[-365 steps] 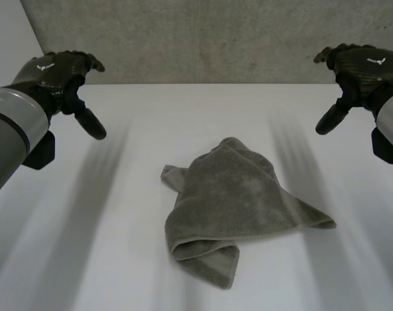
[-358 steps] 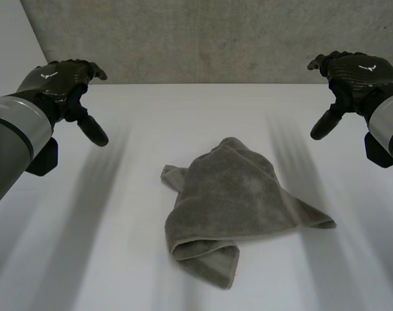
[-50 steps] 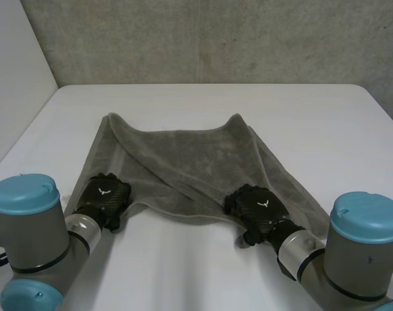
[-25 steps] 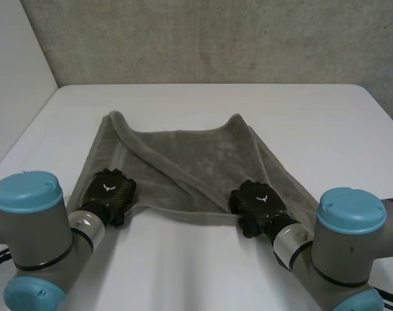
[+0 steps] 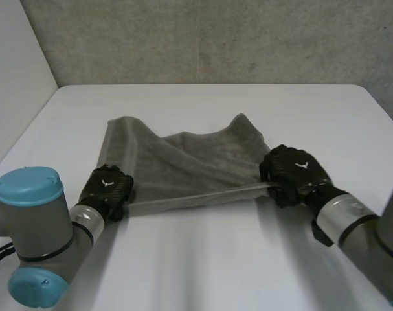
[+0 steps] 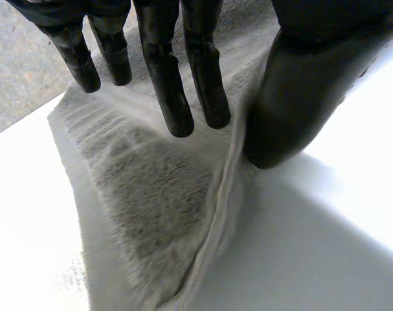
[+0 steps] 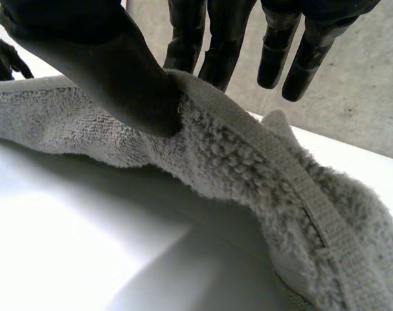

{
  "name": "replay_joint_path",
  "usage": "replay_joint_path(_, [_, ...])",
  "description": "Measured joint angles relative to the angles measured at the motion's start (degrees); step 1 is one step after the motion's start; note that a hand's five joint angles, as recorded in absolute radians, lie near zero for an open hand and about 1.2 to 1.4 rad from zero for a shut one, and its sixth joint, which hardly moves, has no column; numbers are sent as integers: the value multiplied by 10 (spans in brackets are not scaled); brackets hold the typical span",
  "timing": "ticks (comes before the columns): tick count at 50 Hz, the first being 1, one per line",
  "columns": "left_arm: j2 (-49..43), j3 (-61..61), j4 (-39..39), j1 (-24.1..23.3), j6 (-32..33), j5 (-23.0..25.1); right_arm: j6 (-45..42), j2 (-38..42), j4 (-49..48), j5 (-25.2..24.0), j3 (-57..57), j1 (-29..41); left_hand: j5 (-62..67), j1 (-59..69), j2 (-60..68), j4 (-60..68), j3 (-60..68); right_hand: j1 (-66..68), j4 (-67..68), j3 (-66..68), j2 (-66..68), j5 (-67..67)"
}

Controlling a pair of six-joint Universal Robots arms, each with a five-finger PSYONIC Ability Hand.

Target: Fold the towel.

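A grey towel (image 5: 183, 165) lies spread on the white table (image 5: 202, 259), its near edge raised and stretched between my two hands. My left hand (image 5: 107, 189) holds the near left corner; in the left wrist view its fingers (image 6: 173, 97) lie on top of the towel (image 6: 138, 194) and the thumb (image 6: 300, 97) closes against the hem from the other side. My right hand (image 5: 293, 172) holds the near right end of that edge. In the right wrist view the thumb (image 7: 105, 71) pinches the towel's hem (image 7: 248, 168) against the fingers behind it.
A grey concrete wall (image 5: 215, 39) runs along the table's far edge and a pale panel (image 5: 15, 97) stands at its left side. Bare tabletop lies in front of the towel and to its right.
My right hand has closed on the near edge and swung out to the right and up, pulling it taut. The left hand has stayed at its corner, its fingers closing in.
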Motion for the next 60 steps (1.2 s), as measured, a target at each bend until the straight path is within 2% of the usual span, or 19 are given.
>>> replay_joint_path(7, [8, -2, -4, -1, 0, 8, -5, -43, 17, -27, 18, -36, 197, 186, 192, 0, 0, 0, 0, 0, 0, 0])
replay_joint_path(12, [27, -8, -12, 0, 0, 11, -25, -52, 40, -42, 18, -41, 201, 186, 197, 0, 0, 0, 0, 0, 3, 0])
replay_joint_path(26, [181, -29, -120, 17, 1, 18, -186, -61, 137, -66, 36, -72, 201, 186, 205, 0, 0, 0, 0, 0, 16, 0])
replay_joint_path(31, [227, -21, -168, 43, 2, 45, -220, -60, 159, -66, 35, -82, 201, 186, 211, 0, 0, 0, 0, 0, 22, 0])
replay_joint_path(37, [240, -13, -195, 77, 0, 92, -233, -48, 158, -65, 31, -90, 201, 186, 213, 0, 0, 0, 0, 0, 22, 0])
replay_joint_path(43, [235, -11, -211, 104, -3, 125, -235, 4, 120, -61, 29, -89, 201, 186, 213, 0, 0, 0, 0, 0, 22, 0])
replay_joint_path(47, [231, -11, -213, 115, -3, 128, -234, 27, 97, -58, 30, -90, 201, 186, 213, 0, 0, -12, 0, 0, 4, -29])
replay_joint_path(60, [222, 0, -212, 145, -18, 128, -226, 37, 85, -52, 43, -92, 214, 186, 214, 0, 0, -213, 0, 0, -164, -220])
